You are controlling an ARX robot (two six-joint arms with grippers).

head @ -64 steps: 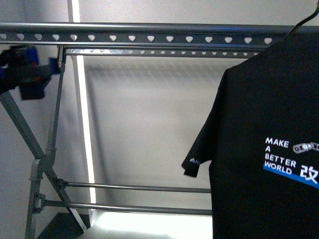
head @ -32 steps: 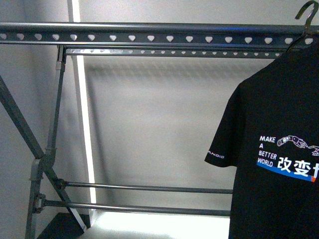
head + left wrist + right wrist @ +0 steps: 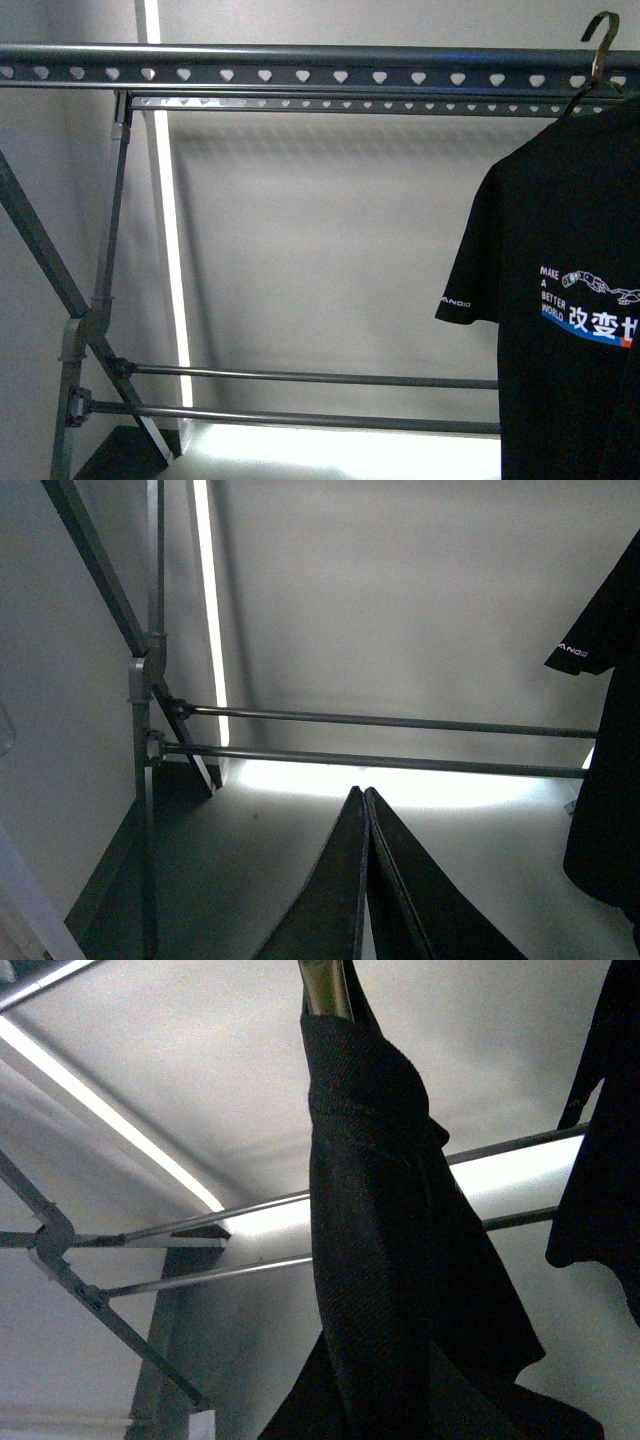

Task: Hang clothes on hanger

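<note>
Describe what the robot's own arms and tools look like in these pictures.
The front view shows no arm. The left tool appears as two plain black fingers, flat-sided wedges tapering to narrow tips. No markings, cables or sleeves show. The right tool cannot be made out in its wrist view.

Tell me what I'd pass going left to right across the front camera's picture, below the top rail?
Slanted rack leg → upright strut → bright light strip → T-shirt sleeve → printed MAKE A BETTER WORLD lettering on the black T-shirt.
</note>
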